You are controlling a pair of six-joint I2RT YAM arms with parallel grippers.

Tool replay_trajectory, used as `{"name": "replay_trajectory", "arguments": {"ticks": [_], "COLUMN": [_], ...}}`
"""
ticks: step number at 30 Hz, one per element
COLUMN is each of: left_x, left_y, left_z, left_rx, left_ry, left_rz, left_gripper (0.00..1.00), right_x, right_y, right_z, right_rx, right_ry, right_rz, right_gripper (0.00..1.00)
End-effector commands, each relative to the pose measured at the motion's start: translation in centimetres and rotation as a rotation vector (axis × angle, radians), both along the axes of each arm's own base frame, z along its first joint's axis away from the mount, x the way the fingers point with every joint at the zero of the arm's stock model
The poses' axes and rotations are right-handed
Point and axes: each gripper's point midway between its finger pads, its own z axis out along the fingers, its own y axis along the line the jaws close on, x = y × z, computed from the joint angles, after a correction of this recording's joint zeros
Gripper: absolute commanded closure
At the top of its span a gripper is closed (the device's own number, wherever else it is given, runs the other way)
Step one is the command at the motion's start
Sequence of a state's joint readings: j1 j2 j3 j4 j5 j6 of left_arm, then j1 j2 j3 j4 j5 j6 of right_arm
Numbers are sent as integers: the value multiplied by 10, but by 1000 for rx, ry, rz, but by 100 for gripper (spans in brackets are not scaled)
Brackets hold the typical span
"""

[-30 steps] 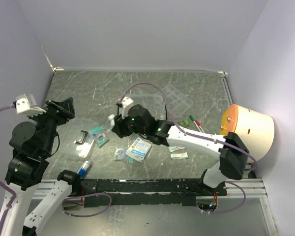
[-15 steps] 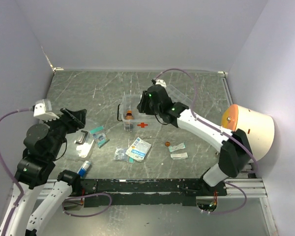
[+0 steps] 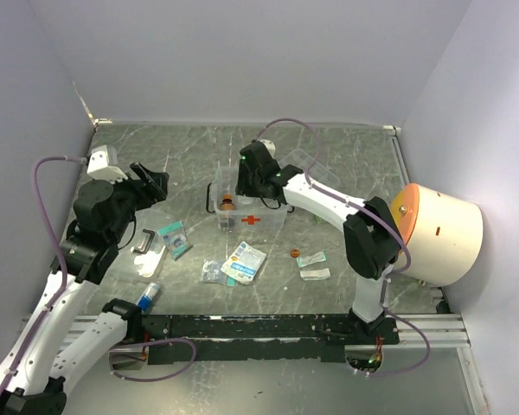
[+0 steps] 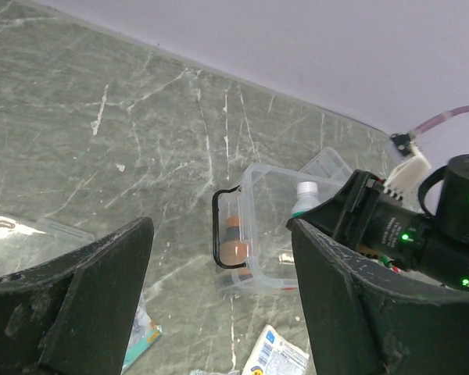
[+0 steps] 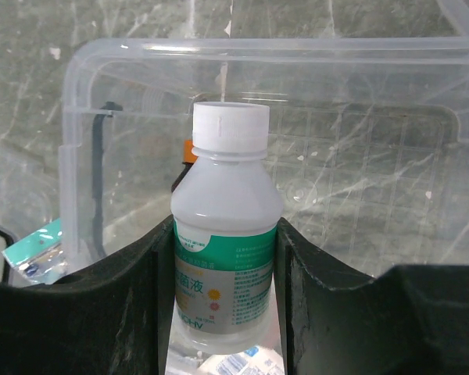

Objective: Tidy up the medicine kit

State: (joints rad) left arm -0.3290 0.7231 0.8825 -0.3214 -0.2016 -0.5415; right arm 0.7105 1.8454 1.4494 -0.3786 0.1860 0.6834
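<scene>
The medicine kit (image 3: pixel 261 210) is a clear box with a red cross, standing at mid table. It also shows in the left wrist view (image 4: pixel 258 176) and the right wrist view (image 5: pixel 297 48). A small brown bottle (image 3: pixel 228 205) lies inside it at its left end. My right gripper (image 3: pixel 245 183) is shut on a white bottle with a green label (image 5: pixel 225 187) and holds it at the kit's open top. The bottle's cap (image 4: pixel 307 191) shows over the box. My left gripper (image 3: pixel 153 184) is open and empty, raised left of the kit.
A flat clear lid with a black handle (image 3: pixel 144 244), a teal packet (image 3: pixel 175 238), a white packet (image 3: pixel 245 261) and a blue-capped tube (image 3: pixel 148 294) lie at the front left. A compartmented tray (image 3: pixel 318 171) lies behind the kit. A white and orange drum (image 3: pixel 441 226) stands at the right.
My right arm has carried the white bottle from the front middle back to the kit's top. My left arm has swung down and toward the middle of the table, its gripper staying open.
</scene>
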Motion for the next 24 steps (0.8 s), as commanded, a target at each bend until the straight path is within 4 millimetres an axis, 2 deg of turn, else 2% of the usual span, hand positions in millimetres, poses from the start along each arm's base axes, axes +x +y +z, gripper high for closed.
{"name": "replay_trajectory", "arguments": {"ticks": [1, 10, 14, 19, 24], "left_x": [7, 7, 8, 8, 9], "left_y": [-1, 8, 11, 10, 13], "left_z": [6, -7, -11, -15, -19], "left_rx": [-25, -31, -30, -40, -39], "left_ry": [-47, -12, 6, 14, 31], "left_rz": [9, 63, 79, 80, 97], "left_gripper": [18, 18, 18, 18, 18], "right_x": [6, 4, 4, -5, -11], "right_y": [8, 9, 12, 13, 15], "right_z": [-10, -50, -57, -71, -71], "right_rx": [-23, -117, -125, -132, -101], "right_ry": [25, 151, 179, 243, 268], "right_rz": [43, 71, 93, 117, 115], "right_gripper": [69, 67, 67, 64, 53]}}
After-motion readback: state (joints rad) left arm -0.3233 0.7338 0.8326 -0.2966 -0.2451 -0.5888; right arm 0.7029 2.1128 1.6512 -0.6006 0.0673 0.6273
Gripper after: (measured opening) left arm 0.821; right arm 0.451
